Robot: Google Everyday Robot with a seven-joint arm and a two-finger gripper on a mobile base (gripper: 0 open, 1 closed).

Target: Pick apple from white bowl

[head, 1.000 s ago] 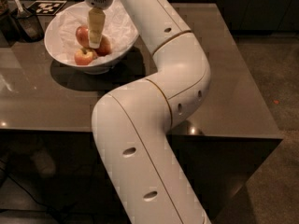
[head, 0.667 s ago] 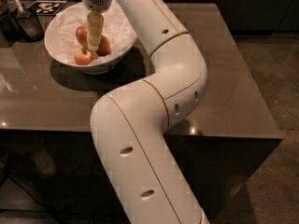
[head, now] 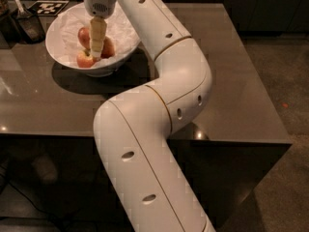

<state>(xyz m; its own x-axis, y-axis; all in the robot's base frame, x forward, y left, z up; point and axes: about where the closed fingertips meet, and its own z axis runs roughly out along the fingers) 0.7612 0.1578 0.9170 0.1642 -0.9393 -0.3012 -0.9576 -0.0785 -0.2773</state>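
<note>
Camera view looking down on a dark glossy desk (head: 231, 81). Quick count: one white bowl (head: 62, 62), three apples, one white robot arm (head: 169, 81), one hand (head: 96, 56). Bowl parked near the far left corner of the desk, lined with crumpled white paper (head: 120, 28), holding all three apples bunched close together. Biggest apple (head: 84, 36) at the back left of the bunch, red with a pale patch, partly hidden behind the hand. Then a second apple (head: 109, 48) off to the right and a third apple (head: 85, 60) up front, stem dimple showing. Hand pointing down at a slant into the bowl, tip right in among the three. Apart or together? Can't tell from this angle. Also one black-and-white marker card (head: 48, 7) and one dark container (head: 24, 23) at the far left of the desk, past the bowl.
</note>
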